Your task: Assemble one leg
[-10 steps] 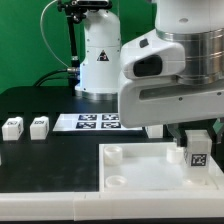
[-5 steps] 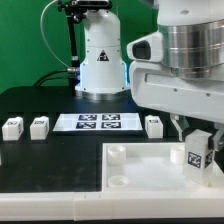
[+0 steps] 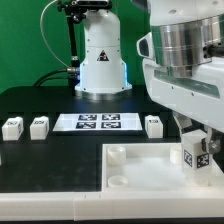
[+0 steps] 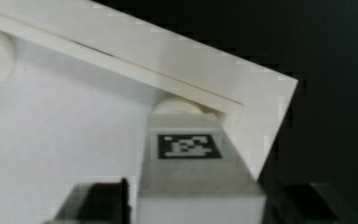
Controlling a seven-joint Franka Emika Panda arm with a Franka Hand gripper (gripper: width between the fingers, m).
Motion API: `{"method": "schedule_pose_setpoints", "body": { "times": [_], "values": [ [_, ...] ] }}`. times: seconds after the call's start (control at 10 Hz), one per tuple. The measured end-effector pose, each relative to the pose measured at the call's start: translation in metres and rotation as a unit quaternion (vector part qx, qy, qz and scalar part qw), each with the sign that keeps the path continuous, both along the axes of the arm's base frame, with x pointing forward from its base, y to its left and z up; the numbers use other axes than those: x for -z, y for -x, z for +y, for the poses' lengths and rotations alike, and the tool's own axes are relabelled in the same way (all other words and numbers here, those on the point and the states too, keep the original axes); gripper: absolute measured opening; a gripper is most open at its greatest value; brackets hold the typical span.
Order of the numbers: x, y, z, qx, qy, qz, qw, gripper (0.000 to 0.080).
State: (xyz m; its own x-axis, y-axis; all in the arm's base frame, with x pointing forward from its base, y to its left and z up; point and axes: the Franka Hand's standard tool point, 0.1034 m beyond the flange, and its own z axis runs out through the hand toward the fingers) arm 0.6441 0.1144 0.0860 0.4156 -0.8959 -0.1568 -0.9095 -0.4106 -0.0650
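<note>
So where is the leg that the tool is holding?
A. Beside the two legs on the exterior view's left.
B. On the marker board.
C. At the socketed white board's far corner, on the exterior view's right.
C: the tool grips the leg at the socketed white board, by that corner, as the wrist view also shows.

Further twist of the leg (image 3: 197, 152)

Leg (image 3: 198, 152) at the panel's (image 3: 150, 172) corner on the exterior view's right, marker board (image 3: 98, 122) behind the panel
</note>
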Motion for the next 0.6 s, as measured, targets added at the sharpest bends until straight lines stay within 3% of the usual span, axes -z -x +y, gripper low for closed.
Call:
{"method": "schedule_pose_setpoints", "body": {
  "times": [0.1, 0.2, 0.6],
  "values": [
    [0.0056, 0.0027, 0.0040, -0.058, -0.001, -0.006, 0.998, 0.0534],
    [0.0093, 0.0051, 0.0087, -0.122, -0.001, -0.013, 0.992, 0.0614],
    [0.0094, 0.0049, 0.0077, -0.364, -0.001, -0.054, 0.930, 0.0648]
  ]
}}
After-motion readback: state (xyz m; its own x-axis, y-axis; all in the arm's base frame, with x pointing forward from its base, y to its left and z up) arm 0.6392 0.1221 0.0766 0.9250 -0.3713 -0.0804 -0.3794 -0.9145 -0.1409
